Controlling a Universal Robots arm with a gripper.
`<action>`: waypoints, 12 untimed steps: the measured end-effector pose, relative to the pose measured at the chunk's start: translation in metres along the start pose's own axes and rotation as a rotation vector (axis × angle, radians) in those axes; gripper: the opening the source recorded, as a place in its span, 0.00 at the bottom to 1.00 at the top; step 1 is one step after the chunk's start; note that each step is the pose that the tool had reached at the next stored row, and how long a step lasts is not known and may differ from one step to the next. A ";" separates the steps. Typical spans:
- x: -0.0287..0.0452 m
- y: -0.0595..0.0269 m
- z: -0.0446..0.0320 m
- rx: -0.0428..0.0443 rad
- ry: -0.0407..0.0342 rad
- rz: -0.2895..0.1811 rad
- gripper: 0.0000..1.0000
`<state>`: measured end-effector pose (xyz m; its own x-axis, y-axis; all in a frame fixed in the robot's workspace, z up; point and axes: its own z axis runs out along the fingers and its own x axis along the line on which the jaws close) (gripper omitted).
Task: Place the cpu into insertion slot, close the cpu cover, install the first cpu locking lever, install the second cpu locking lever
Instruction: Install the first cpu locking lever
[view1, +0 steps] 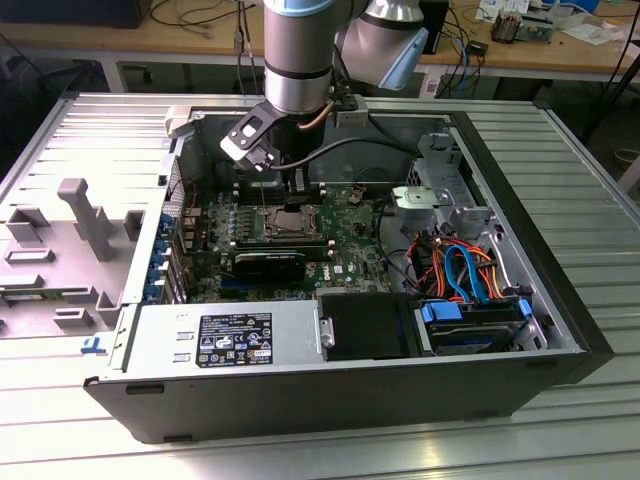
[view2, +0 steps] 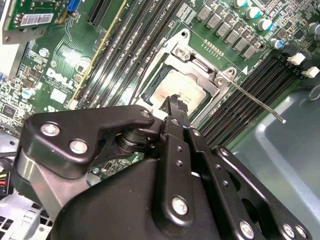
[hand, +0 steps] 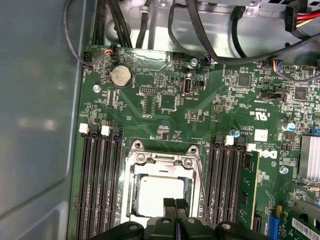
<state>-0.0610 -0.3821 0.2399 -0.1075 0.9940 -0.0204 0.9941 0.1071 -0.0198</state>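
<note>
The cpu (hand: 157, 192) lies flat in the insertion slot (view2: 151, 84), its dull silver top showing through the window of the cpu cover (hand: 162, 161). The cover frame lies down over the chip. My gripper (hand: 175, 204) hangs just above the near edge of the cpu (view2: 191, 90), fingers pressed together with nothing between them. A thin locking lever (view2: 257, 105) sticks out free from the socket's corner, over the memory slots. In the exterior view the gripper (view1: 291, 188) points down into the open case, right over the socket (view1: 290, 222).
Long black memory slots (hand: 100, 190) flank the socket on both sides. A grey case wall (hand: 40, 125) stands close beside them. Cables (hand: 210, 45) hang along the board's far edge. The power supply (view1: 225, 340) and the drive cage with coloured wires (view1: 470, 270) fill the case's near side.
</note>
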 end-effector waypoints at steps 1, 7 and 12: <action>0.0000 0.0000 0.0000 -0.0001 -0.0001 -0.004 0.11; 0.0000 0.0000 0.0000 -0.0008 -0.0008 -0.038 0.11; 0.0000 0.0000 0.0000 -0.0013 -0.0012 -0.062 0.11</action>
<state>-0.0611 -0.3821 0.2399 -0.1690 0.9854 -0.0203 0.9855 0.1686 -0.0198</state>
